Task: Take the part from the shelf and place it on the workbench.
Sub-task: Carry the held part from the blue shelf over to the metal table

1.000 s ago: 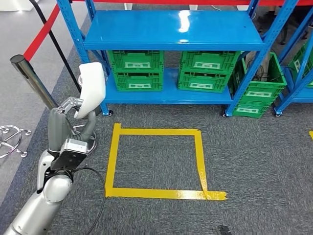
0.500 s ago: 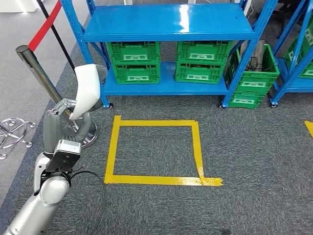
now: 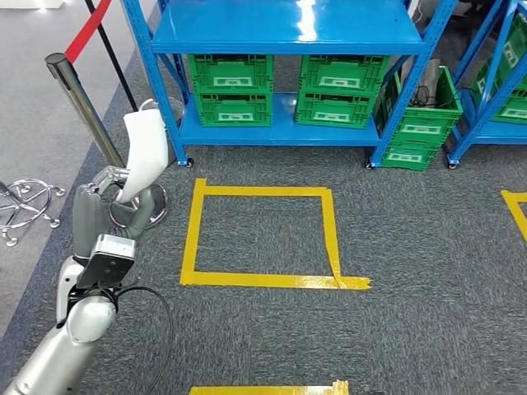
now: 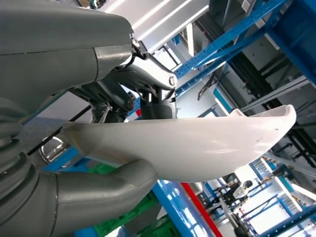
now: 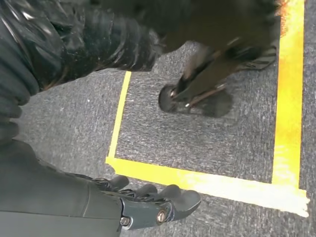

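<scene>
My left hand (image 3: pixel 102 202) grips a white curved plastic part (image 3: pixel 145 154), raised at the left of the head view, in front of the blue shelf (image 3: pixel 286 29). In the left wrist view the part (image 4: pixel 193 143) lies between the thick grey thumb (image 4: pixel 100 190) and the darker fingers (image 4: pixel 149 81), its long end sticking out past them. My right hand (image 5: pixel 149 205) hangs low over the grey carpet with its fingers loosely stretched and nothing in them.
Green crates (image 3: pixel 233 86) stand on the shelf's lower level, with another crate (image 3: pixel 419 119) on the floor by its right post. A chrome stanchion (image 3: pixel 81 103) with red rope stands left of the part. A yellow tape square (image 3: pixel 261 234) marks the carpet ahead.
The whole view has shifted: the shelf and tape square sit higher and farther, and a second tape line shows at the bottom edge. My left hand still holds the part.
</scene>
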{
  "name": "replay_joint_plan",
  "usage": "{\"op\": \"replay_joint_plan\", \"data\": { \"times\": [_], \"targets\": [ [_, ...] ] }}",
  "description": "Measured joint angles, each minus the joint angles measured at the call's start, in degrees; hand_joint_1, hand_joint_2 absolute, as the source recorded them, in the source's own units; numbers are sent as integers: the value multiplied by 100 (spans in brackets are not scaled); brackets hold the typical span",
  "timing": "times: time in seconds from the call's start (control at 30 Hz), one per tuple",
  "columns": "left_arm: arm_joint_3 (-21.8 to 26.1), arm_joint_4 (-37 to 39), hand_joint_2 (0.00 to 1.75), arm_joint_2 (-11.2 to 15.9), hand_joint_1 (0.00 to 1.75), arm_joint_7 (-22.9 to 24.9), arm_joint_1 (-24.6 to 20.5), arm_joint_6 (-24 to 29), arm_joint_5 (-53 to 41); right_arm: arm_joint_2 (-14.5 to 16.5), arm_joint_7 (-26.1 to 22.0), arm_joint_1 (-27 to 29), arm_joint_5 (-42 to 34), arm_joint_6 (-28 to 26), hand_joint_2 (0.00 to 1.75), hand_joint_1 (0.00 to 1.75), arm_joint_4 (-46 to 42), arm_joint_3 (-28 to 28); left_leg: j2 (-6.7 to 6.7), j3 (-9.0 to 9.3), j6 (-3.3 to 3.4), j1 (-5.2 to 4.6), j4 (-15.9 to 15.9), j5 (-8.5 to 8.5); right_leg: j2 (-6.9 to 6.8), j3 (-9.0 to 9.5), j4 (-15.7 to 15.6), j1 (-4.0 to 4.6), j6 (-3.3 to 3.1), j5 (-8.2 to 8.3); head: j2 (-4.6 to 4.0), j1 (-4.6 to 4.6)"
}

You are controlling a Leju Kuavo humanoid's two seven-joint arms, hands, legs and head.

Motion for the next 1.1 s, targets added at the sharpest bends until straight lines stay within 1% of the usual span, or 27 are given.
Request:
{"op": "replay_joint_plan", "data": {
  "times": [0.03, 0.07, 0.1, 0.13, 0.17, 0.2, 0.23, 0.3, 0.33, 0.37, 0.4, 0.43, 0.5, 0.53, 0.57, 0.63, 0.7, 0.73, 0.8, 0.83, 0.87, 0.9, 0.93, 1.0, 1.03, 1.07, 1.1],
  "targets": [
    [0, -15, 175, 3, 175, -4, 1, -10, -1, -5, -39, -4, 21, 25, 0, 0, -1, 1, -1, -39, -24, -6, 38, 45, 3, 323, -487, 5, -25, -186, 0, -3],
    [0, -31, 175, 5, 175, -8, 2, -17, -1, -7, -70, -9, 35, 43, 0, 0, -2, 1, -1, -67, -49, -9, 64, 89, 7, 545, -849, 15, -55, -364, 0, -4],
    [0, -46, 175, 8, 175, -13, 3, -25, -2, -9, -96, -12, 40, 54, 0, 0, -2, 2, -1, -81, -76, -6, 81, 132, 11, 632, -1039, 23, -92, -448, 0, -5],
    [0, -57, 175, 13, 175, -19, 6, -37, -2, -9, -121, -12, 42, 67, 0, 0, -1, 2, -6, -97, -109, 2, 88, 156, 4, 608, -1063, 19, -140, -451, 0, -4],
    [-1, -64, 175, 18, 175, -22, 12, -52, -1, -8, -142, -7, 41, 77, 0, 0, 0, 2, -14, -117, -147, 12, 121, 107, -4, 578, -1054, 14, -185, -413, 0, -4],
    [-1, -72, 175, 23, 175, -26, 19, -67, 0, -8, -158, -1, 39, 83, 0, 0, 1, 1, -24, -159, -188, 23, 245, -39, -18, 547, -1055, 5, -232, -370, 0, -9],
    [-2, -78, 175, 31, 175, -29, 25, -77, 2, -9, -170, 4, 38, 88, 0, 0, 1, 1, -32, -232, -227, 38, 480, -268, -32, 509, -1057, -3, -271, -324, 0, -14],
    [-2, -87, 175, 44, 175, -33, 41, -82, 6, -14, -181, 9, 33, 91, 0, 0, 2, -1, -36, -438, -286, 69, 1231, -760, -41, 433, -1044, 2, -306, -235, 0, -24],
    [-2, -88, 175, 51, 175, -33, 51, -82, 9, -17, -184, 11, 31, 91, 0, 0, 2, -2, -36, -509, -302, 83, 1557, -874, -40, 389, -1026, 5, -306, -194, 0, -24],
    [-2, -88, 175, 55, 175, -33, 60, -84, 13, -17, -188, 14, 28, 94, 0, 0, 2, -2, -36, -507, -306, 91, 1719, -874, -37, 344, -1003, 8, -299, -163, 0, -25],
    [-2, -90, 175, 58, 175, -35, 65, -85, 17, -18, -195, 19, 27, 98, 0, 0, 2, -2, -38, -406, -299, 95, 1659, -770, -33, 297, -972, 10, -292, -142, 0, -25],
    [-2, -95, 175, 58, 175, -42, 67, -87, 22, -18, -204, 23, 27, 103, 0, 0, 2, -3, -54, -214, -277, 95, 1386, -608, -19, 255, -939, 12, -285, -133, 0, -25],
    [-2, -113, 175, 60, 175, -70, 70, -94, 36, -13, -236, 14, 27, 112, 0, 0, 4, -4, -212, 230, -198, 97, 652, -390, 22, 167, -883, 8, -262, -127, 0, -18],
    [-2, -127, 175, 61, 175, -86, 76, -98, 45, -9, -254, -2, 26, 113, 0, 0, 5, -6, -292, 371, -166, 92, 395, -350, 53, 132, -866, -3, -231, -112, 0, -19],
    [-2, -139, 175, 62, 175, -101, 81, -103, 55, -5, -273, -17, 25, 113, 0, 0, 7, -8, -345, 436, -141, 85, 264, -356, 88, 94, -862, -20, -189, -90, 0, -27],
    [-2, -165, 175, 61, 175, -119, 80, -110, 79, -3, -306, -39, 23, 109, 0, 0, 8, -13, -283, 462, -116, 75, 142, -354, 175, 57, -872, -33, -100, -41, 0, -50],
    [-2, -192, 175, 52, 175, -134, 63, -115, 103, -5, -334, -34, 22, 97, 0, 0, 9, -25, -162, 504, -62, 104, -28, -331, 176, -65, -755, -21, -43, -135, 0, -39],
    [-2, -205, 175, 47, 175, -141, 56, -123, 111, -7, -346, -29, 22, 88, 0, 0, 9, -35, -105, 516, -34, 121, -103, -317, 144, -189, -540, -16, -22, -270, 0, -19],
    [-1, -216, 175, 41, 175, -151, 53, -150, 122, -6, -365, -20, 23, 72, 0, 0, 11, -54, 0, 484, -3, 115, -118, -290, 71, -549, 192, -34, 23, -620, 0, 16],
    [-2, -217, 175, 41, 175, -152, 55, -166, 126, -5, -370, -17, 23, 66, 0, 0, 11, -60, 58, 466, -3, 109, -108, -288, 59, -704, 528, -41, 43, -727, 0, 21],
    [-3, -217, 175, 40, 175, -153, 58, -176, 129, -5, -374, -10, 23, 59, 0, 0, 12, -68, 117, 455, -3, 104, -94, -288, 50, -779, 703, -45, 60, -740, 0, 22],
    [-4, -217, 175, 39, 175, -154, 59, -182, 132, -5, -376, -2, 23, 53, 0, 0, 13, -78, 172, 448, -4, 103, -78, -289, 34, -740, 644, -45, 70, -641, 0, 26],
    [-4, -217, 175, 37, 175, -156, 57, -185, 136, -7, -379, 7, 22, 46, 0, 0, 13, -91, 226, 446, -9, 104, -60, -292, -3, -584, 355, -45, 75, -450, 0, 26],
    [-4, -219, 175, 32, 175, -167, 49, -187, 157, -8, -389, 9, 20, 37, 0, 0, 13, -113, 322, 439, -41, 89, -12, -309, -229, -173, -459, -25, 63, -120, 0, 32],
    [-4, -220, 175, 31, 175, -174, 43, -192, 169, -7, -398, 0, 19, 36, 0, 0, 13, -119, 361, 429, -67, 71, 13, -316, -324, -35, -732, -11, 26, -44, 0, 29],
    [-4, -222, 175, 31, 175, -181, 38, -197, 178, -6, -404, -9, 16, 35, 0, 0, 13, -122, 404, 418, -94, 53, 34, -318, -385, 17, -855, 4, -16, -33, 0, 26],
    [-5, -223, 175, 30, 175, -188, 35, -202, 187, -5, -408, -13, 13, 34, 0, 0, 13, -128, 453, 408, -118, 36, 48, -313, -371, 4, -865, 18, -64, -37, 0, 23]
  ]
}}
